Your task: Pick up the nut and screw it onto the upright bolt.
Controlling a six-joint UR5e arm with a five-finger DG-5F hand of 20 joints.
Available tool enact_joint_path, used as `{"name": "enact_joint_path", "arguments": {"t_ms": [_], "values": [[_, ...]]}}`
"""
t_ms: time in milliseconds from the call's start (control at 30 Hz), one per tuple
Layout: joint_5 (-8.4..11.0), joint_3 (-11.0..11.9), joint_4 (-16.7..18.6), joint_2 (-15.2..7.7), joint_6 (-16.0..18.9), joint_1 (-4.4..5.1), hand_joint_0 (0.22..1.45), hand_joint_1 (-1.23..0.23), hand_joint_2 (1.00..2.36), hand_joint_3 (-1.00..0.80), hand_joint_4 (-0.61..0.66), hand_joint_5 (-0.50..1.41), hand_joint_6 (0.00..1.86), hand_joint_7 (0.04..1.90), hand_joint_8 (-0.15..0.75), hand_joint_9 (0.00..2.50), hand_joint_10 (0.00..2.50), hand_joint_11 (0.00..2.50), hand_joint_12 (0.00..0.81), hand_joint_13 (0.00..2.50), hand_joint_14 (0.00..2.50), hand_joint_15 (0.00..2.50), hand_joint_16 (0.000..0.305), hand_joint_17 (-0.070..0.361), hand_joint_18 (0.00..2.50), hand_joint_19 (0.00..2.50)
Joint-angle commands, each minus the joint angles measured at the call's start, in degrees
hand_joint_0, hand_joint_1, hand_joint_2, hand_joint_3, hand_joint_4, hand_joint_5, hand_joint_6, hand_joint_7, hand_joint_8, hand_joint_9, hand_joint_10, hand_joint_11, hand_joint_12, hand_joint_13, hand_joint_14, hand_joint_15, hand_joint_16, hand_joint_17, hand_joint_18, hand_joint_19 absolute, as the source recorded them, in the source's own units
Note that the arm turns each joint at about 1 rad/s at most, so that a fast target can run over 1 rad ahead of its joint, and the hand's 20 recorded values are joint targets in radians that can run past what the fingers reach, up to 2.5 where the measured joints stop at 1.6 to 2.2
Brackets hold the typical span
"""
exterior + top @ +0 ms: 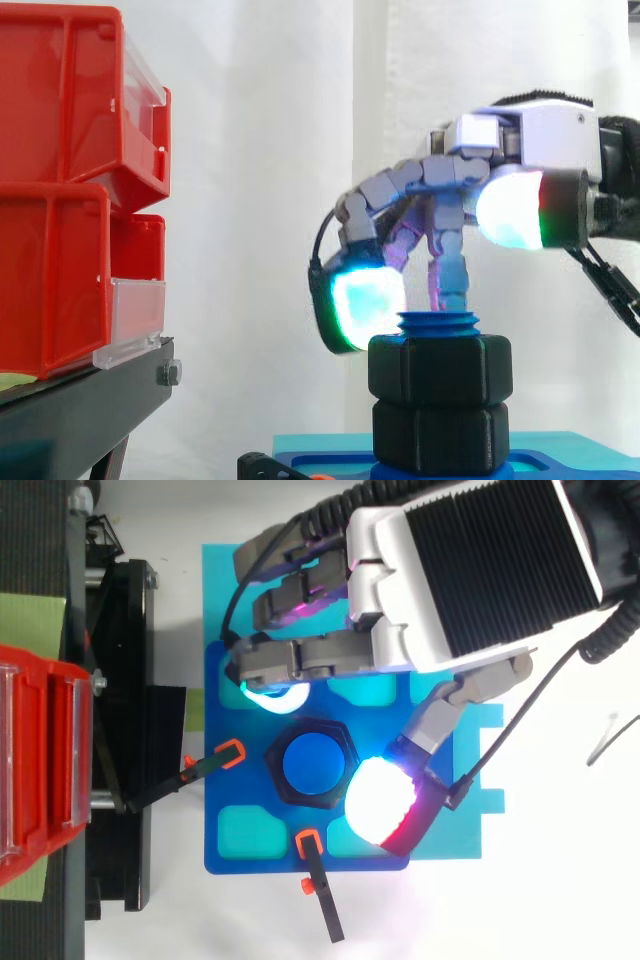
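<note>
A blue upright bolt (440, 323) stands on a blue base (230, 830), with its round top (312, 763) in the middle of the plate in the top view. A black hexagonal nut (440, 369) sits high on the bolt, just under its tip. A second black nut (440, 435) lies directly below it. My hand (540, 135) hovers over the bolt (470, 570). One glowing fingertip (365, 303) hangs just left of the bolt's tip, above the upper nut. The thumb pad (515, 208) is higher, off to the right. The pads stand apart from the nut, holding nothing.
Red bins (70, 190) sit stacked on a black stand (80, 405) at the left. Two orange-and-black clamps (228, 752) (312, 852) hold the base, which lies on a teal sheet (445, 830). A thin wire (602, 742) lies on the white table at the right.
</note>
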Motion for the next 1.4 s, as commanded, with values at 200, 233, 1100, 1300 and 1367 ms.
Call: {"name": "enact_joint_path", "arguments": {"t_ms": [200, 233, 1100, 1300, 1367], "values": [[-0.32, 1.92, -5.98, 0.02, -0.11, -0.2, 0.43, -0.24, 1.0, -0.5, 0.25, -0.08, 0.5, 0.73, 0.281, 1.3, 0.0, 0.0, 0.316, 0.79, 0.0, 0.0, 0.048, 0.107, 0.61, 0.05], [-0.23, 1.92, -6.24, 0.11, -0.11, -0.12, 0.43, -0.26, 1.0, -0.5, 0.24, -0.1, 0.5, 0.71, 0.279, 1.24, 0.0, 0.0, 0.323, 0.78, 0.0, 0.0, 0.048, 0.108, 0.62, 0.05], [7.95, 1.83, -16.44, 1.61, -3.98, 1.2, 0.41, -0.58, 1.0, -0.5, 0.21, -0.19, 0.5, 0.7, 0.305, 0.84, 0.0, 0.0, 0.391, 0.54, 0.0, 0.0, 0.057, 0.129, 0.46, 0.03], [9.7, 1.74, -16.97, 1.61, -3.71, 2.08, 0.41, -0.61, 1.0, -0.5, 0.21, -0.2, 0.5, 0.7, 0.306, 0.79, 0.0, 0.0, 0.399, 0.51, 0.0, 0.0, 0.059, 0.132, 0.44, 0.03], [9.88, 1.83, -16.97, 1.61, -3.45, 2.17, 0.41, -0.61, 1.0, -0.5, 0.2, -0.2, 0.5, 0.7, 0.306, 0.78, 0.0, 0.0, 0.4, 0.5, 0.0, 0.0, 0.059, 0.133, 0.43, 0.03]]}}
